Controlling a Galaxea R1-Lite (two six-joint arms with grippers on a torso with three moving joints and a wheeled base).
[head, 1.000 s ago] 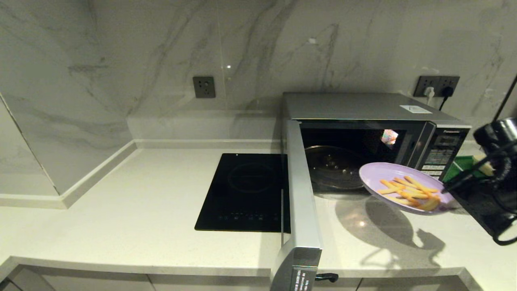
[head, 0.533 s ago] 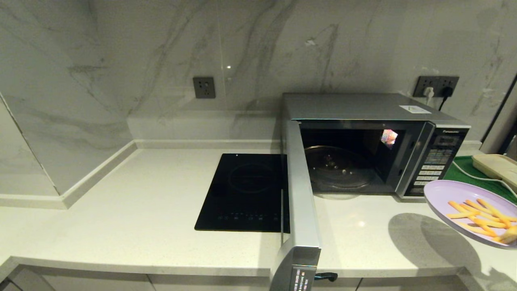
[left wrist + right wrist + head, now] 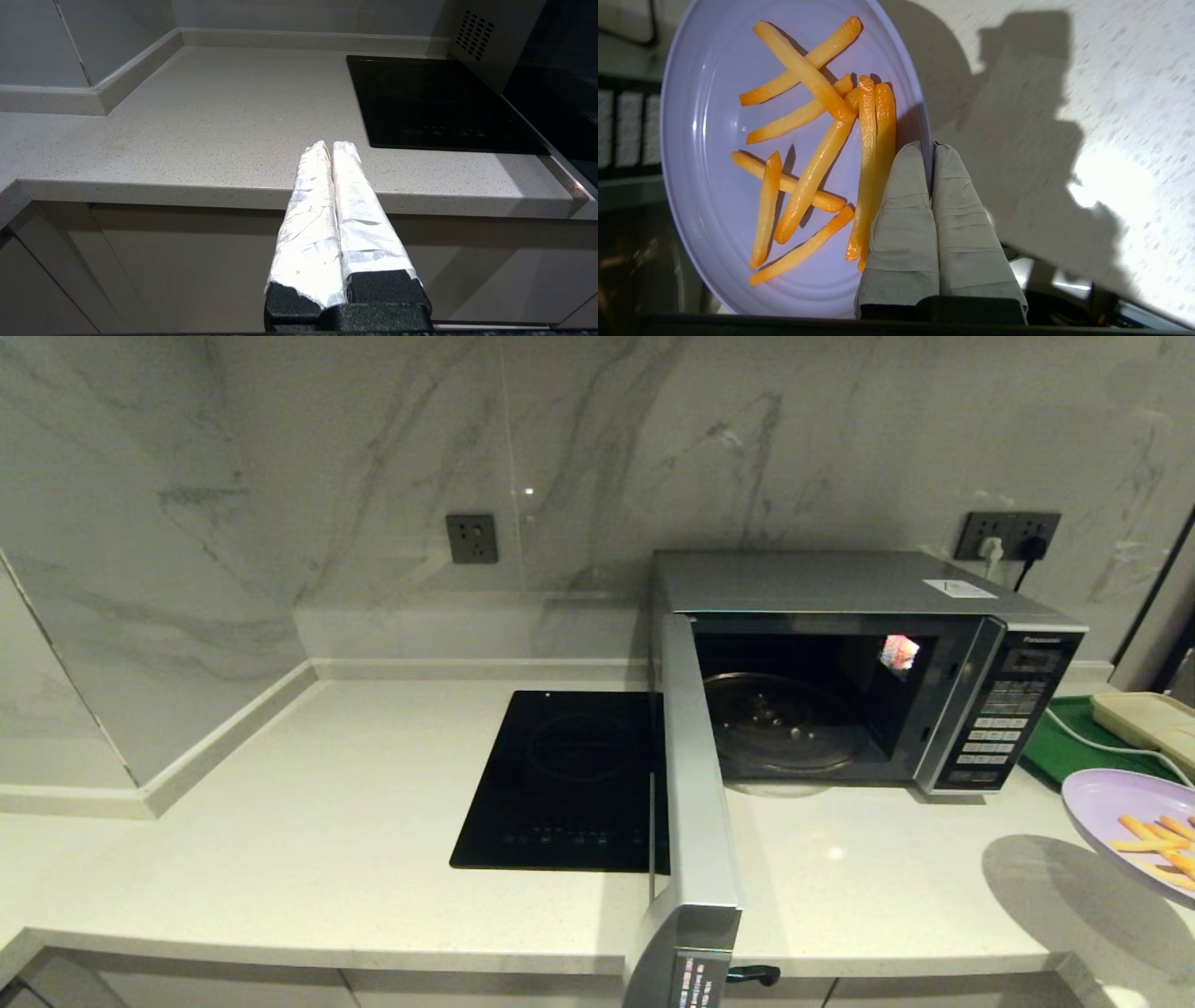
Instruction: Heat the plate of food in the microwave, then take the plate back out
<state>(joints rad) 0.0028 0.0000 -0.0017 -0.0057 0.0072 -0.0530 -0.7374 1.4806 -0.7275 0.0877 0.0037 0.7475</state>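
Observation:
The lilac plate of food with orange-yellow fries hangs above the counter at the far right, cut off by the head view's edge. My right gripper is shut on the plate's rim, one finger on top next to the fries, one beneath. The silver microwave stands at the back right with its door swung wide open and its glass turntable bare. My left gripper is shut and empty, parked low in front of the counter's edge.
A black induction hob lies left of the microwave. A green tray with a beige object and cable sits right of the microwave. Wall sockets are behind. The open door reaches out past the counter's front edge.
The plate has moved from just in front of the microwave's opening to the right and toward the counter's front, now partly out of the head view. The right arm has left that view.

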